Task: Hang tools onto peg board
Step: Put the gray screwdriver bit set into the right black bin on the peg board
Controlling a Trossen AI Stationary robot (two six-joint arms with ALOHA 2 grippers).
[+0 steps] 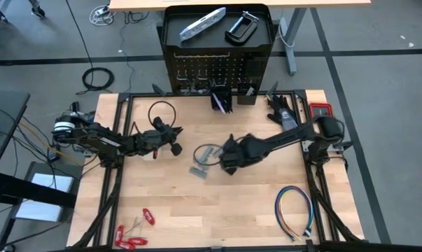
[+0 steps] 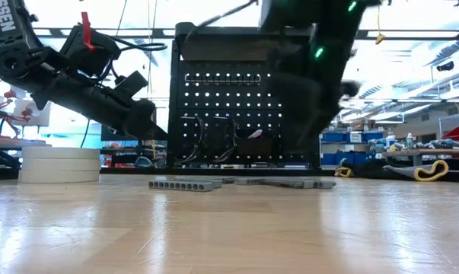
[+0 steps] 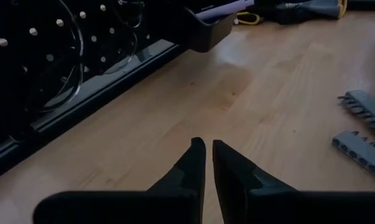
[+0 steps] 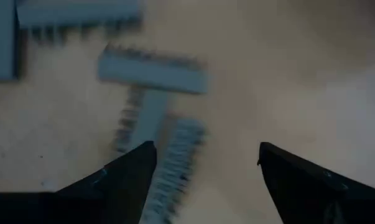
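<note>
Although the right wrist view is blurred, the grey metal pieces (image 4: 151, 71) show as toothed strips lying flat on the bench (image 1: 252, 203) near its middle, just ahead of the right gripper (image 4: 206, 165), whose fingers stand wide apart and empty. One strip runs under its left finger, partly cut off. Nearer the left edge, the left gripper (image 3: 209, 162) is clenched on nothing, pointing right, across the bench.

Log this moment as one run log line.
right gripper: open, above grey metal pieces | left gripper: shut, empty, near peg board | step: reaching for pieces
</note>
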